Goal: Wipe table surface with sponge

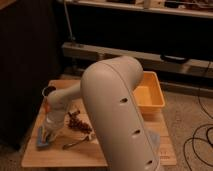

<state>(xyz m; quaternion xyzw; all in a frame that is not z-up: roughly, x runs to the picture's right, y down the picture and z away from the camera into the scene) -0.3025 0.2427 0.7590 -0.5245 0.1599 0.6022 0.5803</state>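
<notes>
The pincer [49, 130], at the end of the bulky pale grey arm [117, 110], is down over the front left part of the low tabletop of light tan wooden planks [65, 158]. It sits directly on the small flat blue-grey sponge [43, 137]. We cannot tell whether it is clamped on the pad or only pressing on it, because the wrist hides the contact. The sponge lies flat on the planks near the left edge, with its blue border showing from under the wrist.

We judge the sponge to be light, soft and easily squashed. It should give under pressure and drag across the wood rather than slide freely, so it may buckle or roll if it is pushed from one end. The best hold, in our view, is across its short sides near the middle, with steady downward pressure so the whole face stays on the wood.

A bunch of dark red grapes [80, 125] lies just to the right of the sponge. A thin dark-handled utensil [76, 144] rests in front of the grapes and could snag on a sweep. The orange rectangular tray [159, 90] stands well apart at the right rear.
</notes>
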